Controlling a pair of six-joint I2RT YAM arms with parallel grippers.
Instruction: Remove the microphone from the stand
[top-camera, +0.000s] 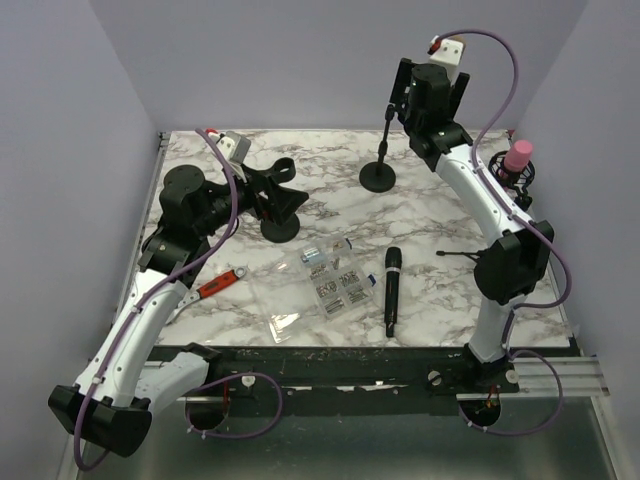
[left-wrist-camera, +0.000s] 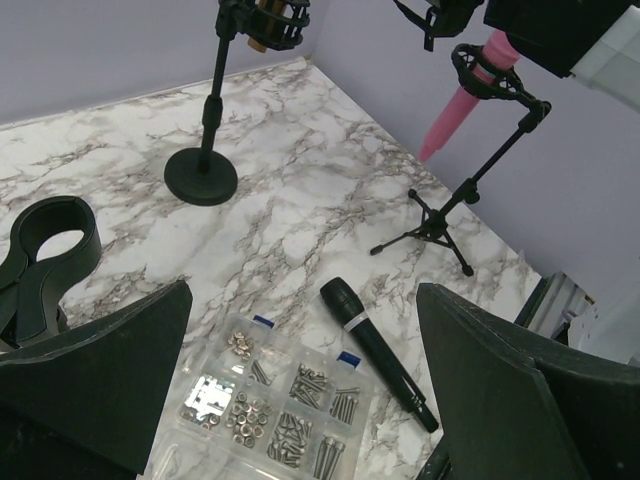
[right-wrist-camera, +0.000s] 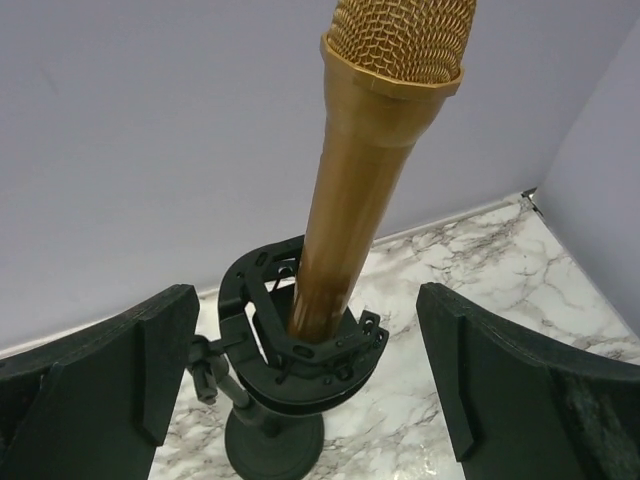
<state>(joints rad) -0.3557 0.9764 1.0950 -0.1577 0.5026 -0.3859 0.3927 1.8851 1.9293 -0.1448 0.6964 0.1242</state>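
Far left: left gripper (left-wrist-camera: 303, 335) hangs well off the work, fingers (left-wrist-camera: 100, 380) spread wide, holding nothing. Beside it an empty clip holder (left-wrist-camera: 48, 235); a red-handled tool (top-camera: 218, 285) lies near the arm. Centre of the surface (top-camera: 430, 215): clear parts box (top-camera: 332, 275) of screws and nuts, with a black microphone (top-camera: 391, 290) lying flat just right of it, not the one wanted. Behind them, toward the back wall, is the round-base stand (top-camera: 377, 176). Its shock mount (right-wrist-camera: 300, 345) carries the gold microphone (right-wrist-camera: 372, 170), upright with a slight tilt, grille up and tail down through the ring. Right gripper (right-wrist-camera: 305, 300) is poised in front of it, fingers (right-wrist-camera: 150, 370) apart on either side of the barrel, not touching. Far right: pink microphone (top-camera: 517, 156) in a tripod stand (left-wrist-camera: 440, 220). Handling, as judged: the body is rigid, smooth and probably slick, with moderate heft; the mesh grille would dent, so keep off it. Best hold is mid-barrel, between mount and grille collar, squeezed firmly. Seemingly seated by friction, so draw along its own axis. The stand may lift or tip with it.
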